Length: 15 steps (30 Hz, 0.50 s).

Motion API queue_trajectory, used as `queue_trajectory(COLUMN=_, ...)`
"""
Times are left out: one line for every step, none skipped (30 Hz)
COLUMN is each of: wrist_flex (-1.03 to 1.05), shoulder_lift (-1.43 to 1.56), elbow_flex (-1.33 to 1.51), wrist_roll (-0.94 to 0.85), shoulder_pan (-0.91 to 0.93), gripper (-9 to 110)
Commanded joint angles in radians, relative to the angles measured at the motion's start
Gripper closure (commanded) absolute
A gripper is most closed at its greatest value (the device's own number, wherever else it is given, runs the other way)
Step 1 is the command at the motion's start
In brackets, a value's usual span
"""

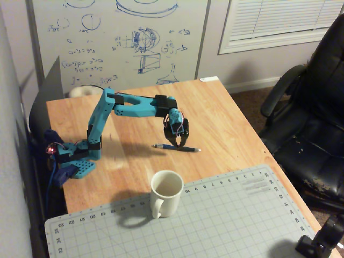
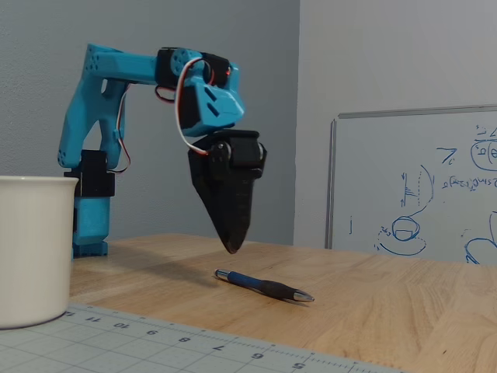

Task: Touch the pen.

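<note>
In the low fixed view, going from the left, the mug (image 2: 29, 247) is sitting on the mat (image 2: 155, 346) at the near edge, well apart from the action, so it is not getting in the arm's way. Next, the arm (image 2: 97, 116) is rising from its base and folding over so that the claw (image 2: 233, 247) is pointing straight down at the table (image 2: 388, 303). The claw's jaws are pressing together to a single tip and holding nothing, which suits a touch rather than a grasp. It is hovering above the wood, seemingly just behind the pen's left end, and not yet meeting it. The pen (image 2: 264, 285) is lying flat on the bare table, beside and below the tip, slanting toward the right with its silvery point at that end. In the high fixed view the claw (image 1: 178, 144) is hanging over the middle of the pen (image 1: 177, 147), so a short descent looks like all that is needed. At the far right, the whiteboard (image 2: 419, 186) is leaning against the wall.
</note>
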Motion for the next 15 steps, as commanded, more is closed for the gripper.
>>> queue_trajectory(wrist_flex=-0.006, shoulder_lift=0.149, elbow_flex=-0.089, wrist_roll=0.012, shoulder_pan=-0.023, gripper=101)
queue_trajectory(wrist_flex=-0.006, shoulder_lift=0.16, elbow_flex=-0.089, wrist_roll=0.012, shoulder_pan=-0.023, gripper=101)
queue_trajectory(wrist_flex=-0.006, shoulder_lift=0.166, elbow_flex=-0.089, wrist_roll=0.012, shoulder_pan=-0.025, gripper=101)
queue_trajectory(wrist_flex=-0.006, shoulder_lift=0.172, elbow_flex=-0.089, wrist_roll=0.012, shoulder_pan=-0.025, gripper=101)
queue_trajectory(wrist_flex=-0.006, shoulder_lift=0.175, elbow_flex=-0.089, wrist_roll=0.012, shoulder_pan=-0.025, gripper=101)
queue_trajectory(wrist_flex=-0.006, shoulder_lift=0.173, elbow_flex=-0.087, wrist_roll=0.012, shoulder_pan=-0.026, gripper=101)
queue_trajectory(wrist_flex=-0.006, shoulder_lift=0.164, elbow_flex=-0.086, wrist_roll=0.002, shoulder_pan=-0.028, gripper=101)
queue_trajectory(wrist_flex=-0.006, shoulder_lift=0.16, elbow_flex=-0.072, wrist_roll=-0.003, shoulder_pan=-0.032, gripper=101)
queue_trajectory(wrist_flex=-0.006, shoulder_lift=0.149, elbow_flex=-0.069, wrist_roll=-0.005, shoulder_pan=-0.044, gripper=101)
queue_trajectory(wrist_flex=-0.006, shoulder_lift=0.132, elbow_flex=-0.069, wrist_roll=-0.003, shoulder_pan=-0.06, gripper=101)
queue_trajectory(wrist_flex=0.002, shoulder_lift=0.115, elbow_flex=-0.069, wrist_roll=0.003, shoulder_pan=-0.075, gripper=101)
queue_trajectory(wrist_flex=0.005, shoulder_lift=0.1, elbow_flex=-0.069, wrist_roll=0.011, shoulder_pan=-0.091, gripper=101)
queue_trajectory(wrist_flex=0.005, shoulder_lift=0.084, elbow_flex=-0.069, wrist_roll=0.011, shoulder_pan=-0.104, gripper=101)
queue_trajectory(wrist_flex=0.005, shoulder_lift=0.069, elbow_flex=-0.069, wrist_roll=0.011, shoulder_pan=-0.117, gripper=101)
queue_trajectory(wrist_flex=0.005, shoulder_lift=0.057, elbow_flex=-0.075, wrist_roll=0.011, shoulder_pan=-0.126, gripper=101)
